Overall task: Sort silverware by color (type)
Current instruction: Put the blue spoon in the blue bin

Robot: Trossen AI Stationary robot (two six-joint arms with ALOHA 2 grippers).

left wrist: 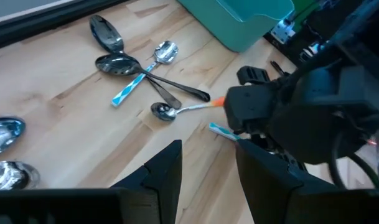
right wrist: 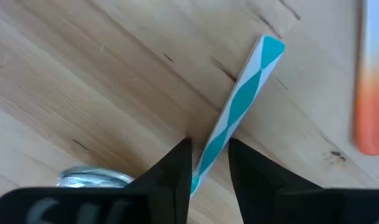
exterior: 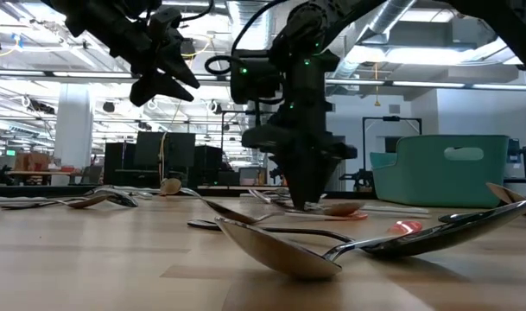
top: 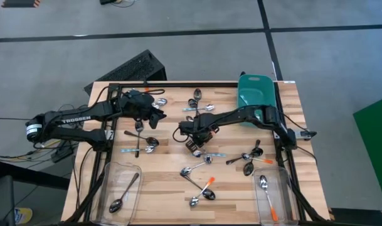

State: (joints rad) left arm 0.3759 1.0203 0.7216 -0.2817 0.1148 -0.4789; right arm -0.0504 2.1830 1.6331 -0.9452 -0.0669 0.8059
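right gripper: down at the table mid-board, fingers straddling the handle of a light-blue spoon. Gap narrow, pads just beside the handle on both sides; can't confirm firm contact. Spoon lies flat on the wood, so not lifted.

left gripper: hovering above the far-left part of the table, fingers apart, nothing between them. Looks idle.

left bin: clear bin at the near-left corner, one dark-metal spoon inside.

right bin: clear bin at the near-right corner, one orange-handled spoon inside.

teal tub: far-right edge. Contents not visible from above.

loose silverware: most of it is out on the wood. Cluster near the far edge, a few under the left arm, a group mid-right, more in the near centre. Mixed orange, blue and plain dark handles.

progress: early, my read. Two spoons binned, well over a dozen left.

blue destination: no blue spoon visible in any container, so can't tell where blue goes; tub is a guess.

step in hand: close on the blue handle, then lift.

risk: thin flat handle, could slip or pivot on pickup.
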